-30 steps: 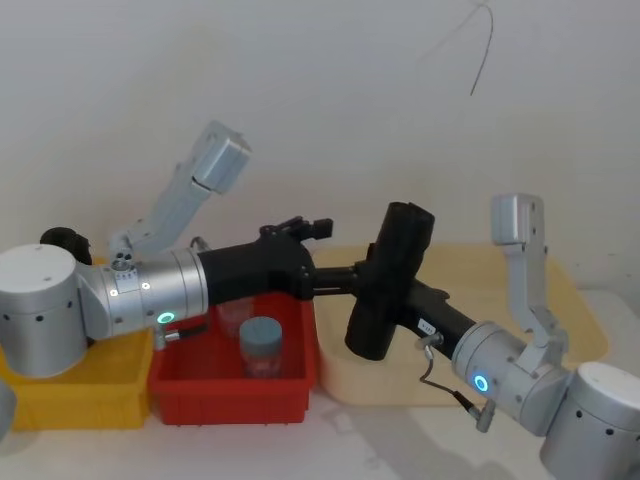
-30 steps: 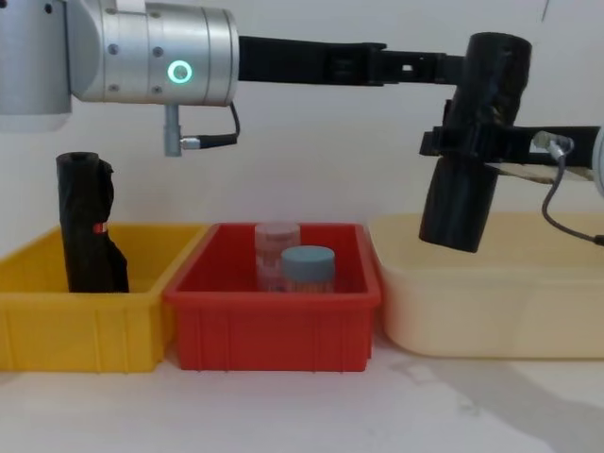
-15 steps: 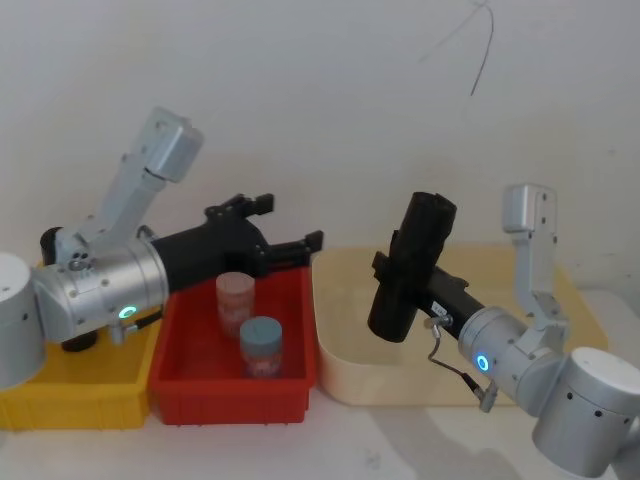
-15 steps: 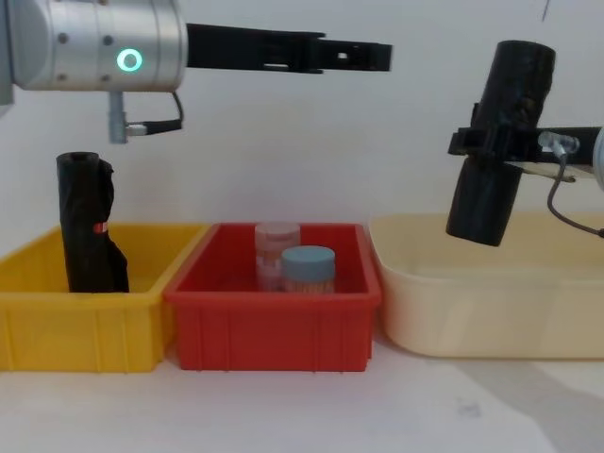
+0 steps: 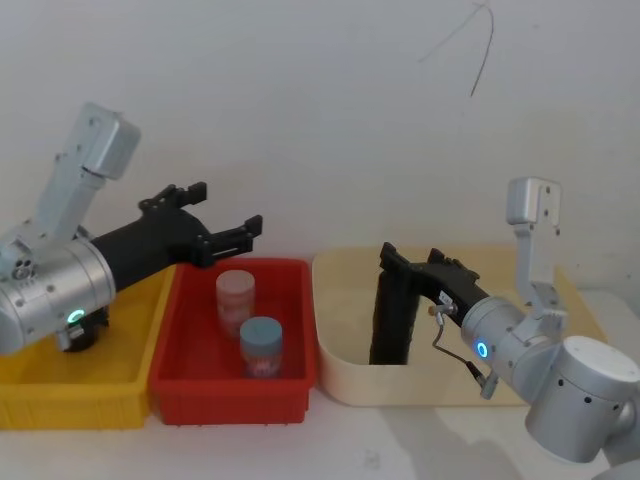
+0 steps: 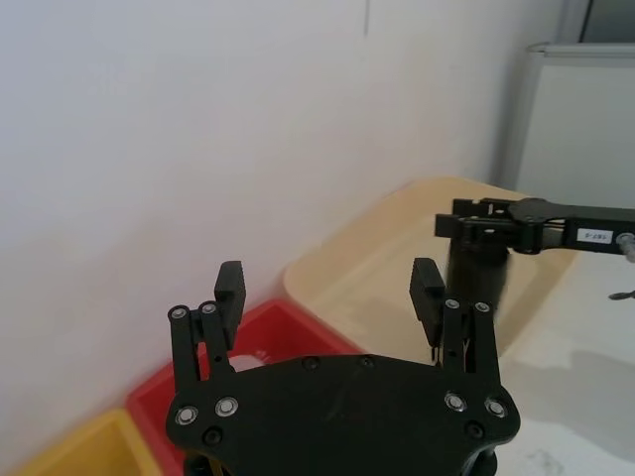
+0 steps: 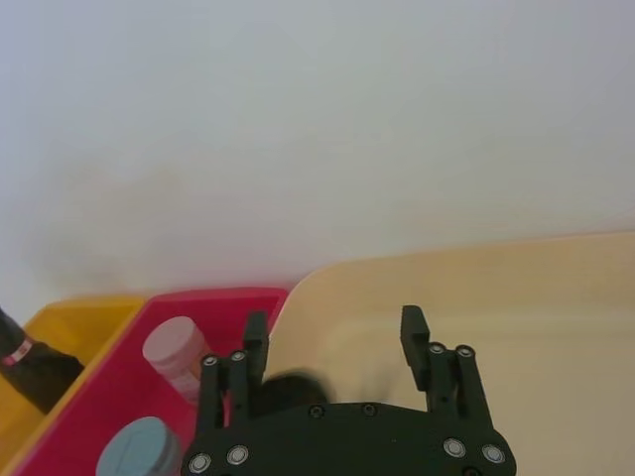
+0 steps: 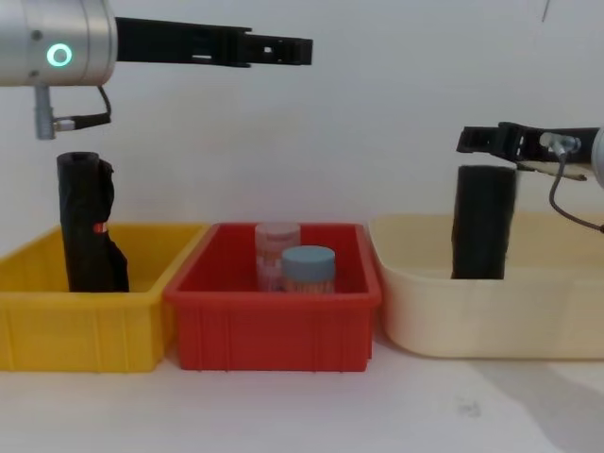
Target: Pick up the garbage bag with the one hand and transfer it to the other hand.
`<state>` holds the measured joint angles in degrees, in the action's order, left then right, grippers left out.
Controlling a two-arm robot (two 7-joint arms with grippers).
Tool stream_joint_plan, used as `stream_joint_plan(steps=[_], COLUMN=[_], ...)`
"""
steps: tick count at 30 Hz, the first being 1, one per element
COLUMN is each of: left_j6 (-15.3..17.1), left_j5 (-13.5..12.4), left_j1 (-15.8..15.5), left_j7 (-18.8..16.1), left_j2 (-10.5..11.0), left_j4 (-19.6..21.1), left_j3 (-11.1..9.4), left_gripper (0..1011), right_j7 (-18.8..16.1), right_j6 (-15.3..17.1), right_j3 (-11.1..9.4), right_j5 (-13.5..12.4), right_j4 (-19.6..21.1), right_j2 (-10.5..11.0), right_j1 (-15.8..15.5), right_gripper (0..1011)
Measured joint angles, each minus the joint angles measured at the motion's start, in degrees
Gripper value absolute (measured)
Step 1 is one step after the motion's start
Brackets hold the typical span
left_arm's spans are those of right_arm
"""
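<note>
Though plain, white wall (image 8: 377,123), pale tabletop (image 8: 425,406)

I read the garbage bag (image 8: 482,222) as matt black plastic. The cream tub (image 8: 472,326) around it looks smooth and dull; the red bin (image 8: 274,316) and yellow bin (image 8: 75,330) to its left look smooth, slightly glossy plastic. The left arm's housing (image 8: 85,28) looks like satin silver metal.

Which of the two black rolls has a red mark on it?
The slimmer roll standing in the yellow bin, at the robot's left. The thicker roll in the cream tub is plain black, with no mark.
</note>
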<state>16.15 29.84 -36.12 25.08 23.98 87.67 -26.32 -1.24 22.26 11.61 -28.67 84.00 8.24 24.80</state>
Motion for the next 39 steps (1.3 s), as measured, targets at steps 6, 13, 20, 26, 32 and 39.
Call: stream_joint_plan(steps=[6, 13, 20, 26, 32, 39], left_j6=[0.2, 0.3, 0.4, 0.5, 0.5, 0.5], left_j5=[-0.1, -0.2, -0.3, -0.3, -0.3, -0.3], left_j1=[1.2, 1.9, 2.3, 2.5, 2.6, 2.7], left_j7=[-1.7, -2.7, -3.3, -3.7, -3.8, -3.9], left_j2=[0.9, 1.4, 1.7, 1.9, 2.0, 2.0], left_j4=[1.4, 2.2, 2.6, 2.9, 3.0, 3.1], left_j3=[1.0, 1.7, 2.0, 2.2, 2.3, 2.4], left_gripper=[1001, 1001, 1001, 1001, 1001, 1001], right_j7=[0.6, 1.0, 1.1, -0.3, -2.1, -4.7], right_j6=[-0.2, -0.4, -0.4, -0.7, -0.8, -1.8], right_j3=[-0.1, -0.1, -0.2, 0.7, 2.0, 4.8], right_j5=[0.3, 0.5, 0.7, 1.3, 1.9, 3.7], right_j4=[-0.7, -1.2, -1.2, 0.7, 3.2, 6.7], right_j2=[-0.2, -0.4, -0.4, 0.4, 1.3, 2.4], right_j1=[0.5, 0.8, 0.9, 0.1, -0.8, -2.1], right_gripper=[945, 1000, 1000, 1000, 1000, 1000])
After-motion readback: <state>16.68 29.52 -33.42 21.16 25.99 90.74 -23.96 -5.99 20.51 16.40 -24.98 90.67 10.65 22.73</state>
